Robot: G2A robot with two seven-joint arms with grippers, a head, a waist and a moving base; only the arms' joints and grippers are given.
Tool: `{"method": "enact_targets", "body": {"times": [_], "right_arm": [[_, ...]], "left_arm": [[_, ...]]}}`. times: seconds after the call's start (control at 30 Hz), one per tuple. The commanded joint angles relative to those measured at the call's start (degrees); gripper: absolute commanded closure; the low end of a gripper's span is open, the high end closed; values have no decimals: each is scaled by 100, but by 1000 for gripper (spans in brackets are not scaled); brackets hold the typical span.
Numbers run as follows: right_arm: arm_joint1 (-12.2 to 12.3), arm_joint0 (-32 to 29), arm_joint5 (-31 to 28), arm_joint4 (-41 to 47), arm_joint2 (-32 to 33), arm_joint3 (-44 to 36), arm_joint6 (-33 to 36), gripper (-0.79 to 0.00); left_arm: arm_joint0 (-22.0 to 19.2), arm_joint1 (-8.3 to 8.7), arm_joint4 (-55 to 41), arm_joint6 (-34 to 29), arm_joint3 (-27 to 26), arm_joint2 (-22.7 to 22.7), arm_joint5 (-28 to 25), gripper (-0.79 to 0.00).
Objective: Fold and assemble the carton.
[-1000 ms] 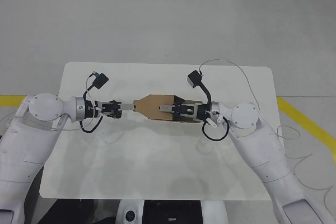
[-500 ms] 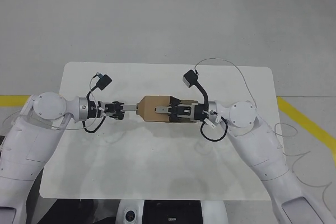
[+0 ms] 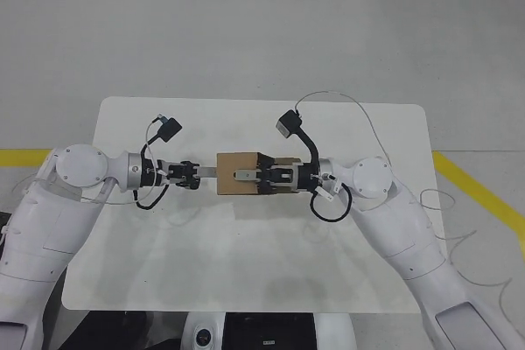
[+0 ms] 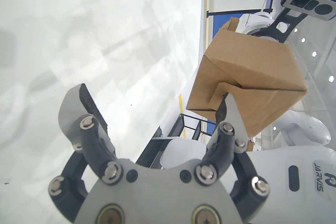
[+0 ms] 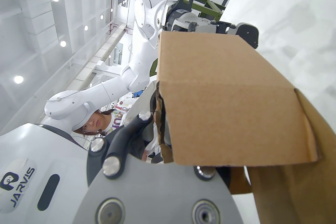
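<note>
Item: carton point(image 3: 238, 172), brown corrugated board, partly formed, held in the air over the middle of the table point(image 3: 245, 262) between the two arms. Grip: the right end effector point(image 3: 276, 172) is clamped on the carton's wall at its open end, with a loose flap beside it. Opposite: the left end effector point(image 3: 203, 172) is spread wide, with one finger point(image 4: 232, 109) touching the seam of the folded end flaps and the other well clear. Hazards, as judged: the fingertip may slip into the seam and pry the flaps apart instead of seating them. A push along the carton may slide it in the right grip or buckle the wall. An off-centre push may twist it, and a lost grip would drop it to the table.
</note>
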Motion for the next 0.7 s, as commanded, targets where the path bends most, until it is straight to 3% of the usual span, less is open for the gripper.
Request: {"method": "enact_targets", "body": {"times": [0.0, 0.67], "right_arm": [[-19, 38, -40, 55, -44, 55, 3, 0], [-123, 157, -393, 435, -193, 322, 103, 0]], "left_arm": [[13, -6, -146, -58, -2, 0, -18, -785], [182, 6, -564, -169, 219, -137, -244, -785]]}}
